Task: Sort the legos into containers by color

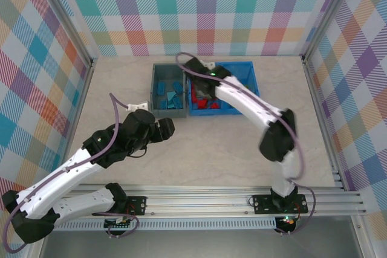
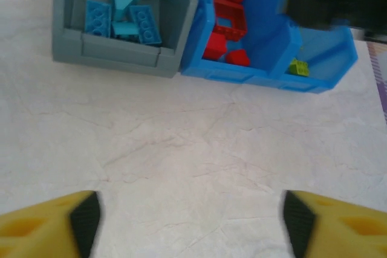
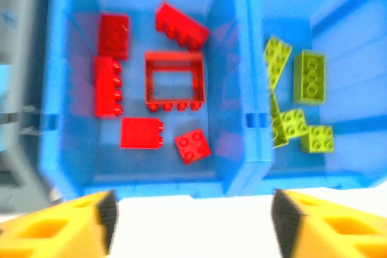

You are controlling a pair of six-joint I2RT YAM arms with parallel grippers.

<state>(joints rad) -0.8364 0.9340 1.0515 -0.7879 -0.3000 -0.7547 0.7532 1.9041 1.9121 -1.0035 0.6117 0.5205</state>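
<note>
pale desk [image 2: 181,149]; left tool [image 2: 192,220] and right tool [image 3: 193,216] released. red legos [image 3: 140,133] beyond the right: light, rigid, slick; pinch flat sides.

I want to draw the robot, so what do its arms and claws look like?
The left arm and right arm have white shells, black joints and a thin purplish cable looping alongside. The left claw and right claw have chunky yellow fingers with black pads.

Robot lab test cell — plaid backdrop walls [image 1: 205,4], aluminium frame rails [image 1: 199,196].
</note>
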